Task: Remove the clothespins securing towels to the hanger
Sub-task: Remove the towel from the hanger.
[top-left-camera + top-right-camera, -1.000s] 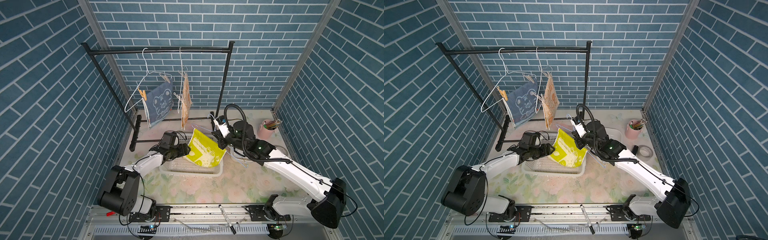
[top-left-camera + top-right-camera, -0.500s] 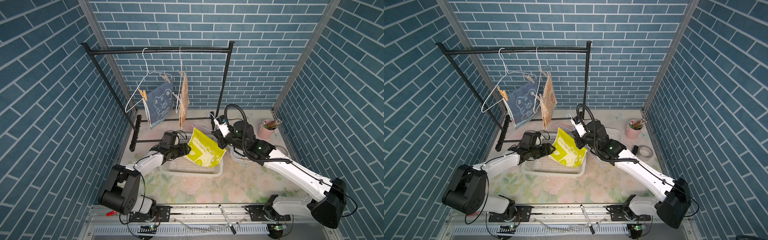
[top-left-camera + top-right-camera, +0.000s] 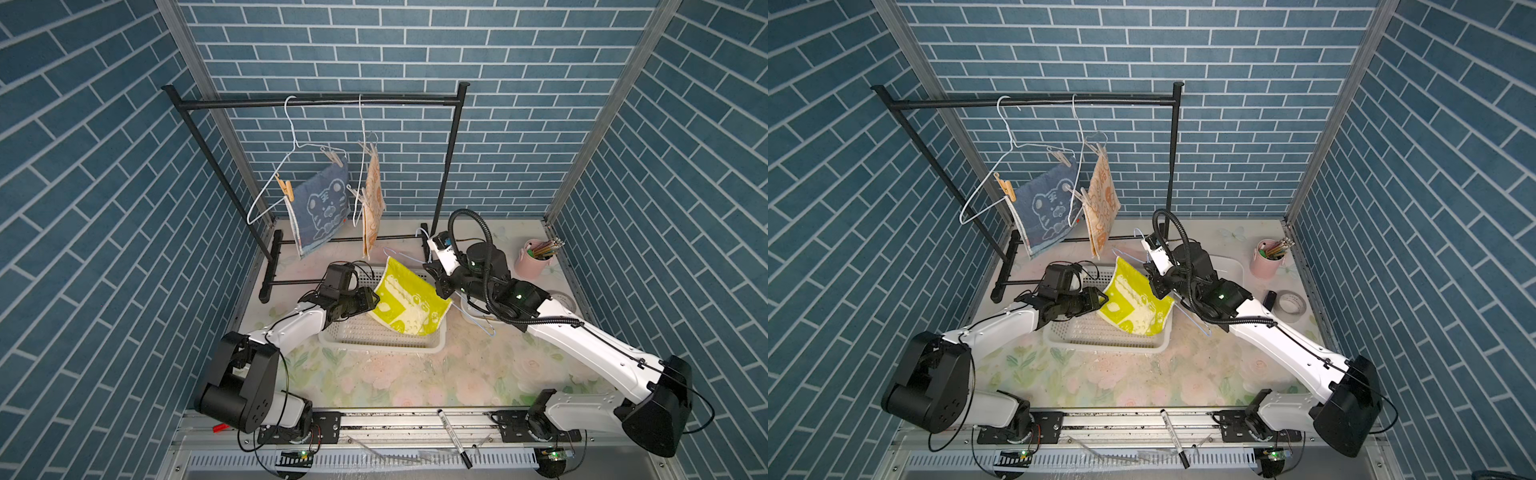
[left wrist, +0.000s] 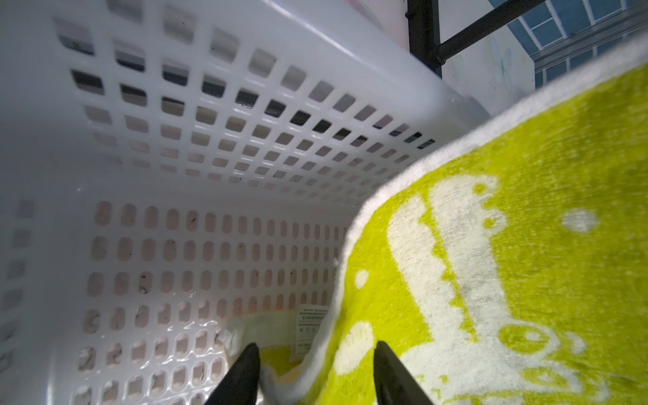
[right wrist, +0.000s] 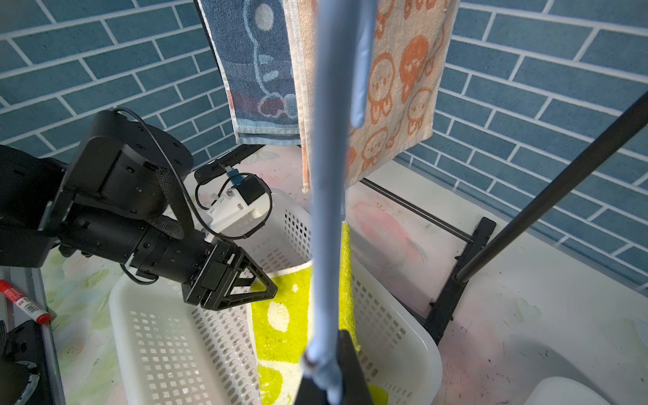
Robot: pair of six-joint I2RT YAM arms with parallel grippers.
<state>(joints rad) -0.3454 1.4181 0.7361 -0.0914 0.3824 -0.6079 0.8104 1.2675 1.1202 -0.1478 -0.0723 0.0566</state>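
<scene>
The left arm (image 3: 291, 328) lies low, its left gripper (image 4: 315, 354) half open around the yellow-green towel (image 4: 526, 245) in the white plastic basket (image 4: 175, 157); the right gripper (image 5: 326, 354) pinches the pale blue wire hanger (image 5: 326, 210)

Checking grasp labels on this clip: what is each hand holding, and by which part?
Right hand: shut on the pale blue hanger, at its twisted wire. Left hand: holds nothing; open jaws straddle the edge of the yellow-green towel.

Clothespins (image 3: 286, 189) on blue towel (image 3: 322, 208), orange towel (image 3: 371, 203)
</scene>
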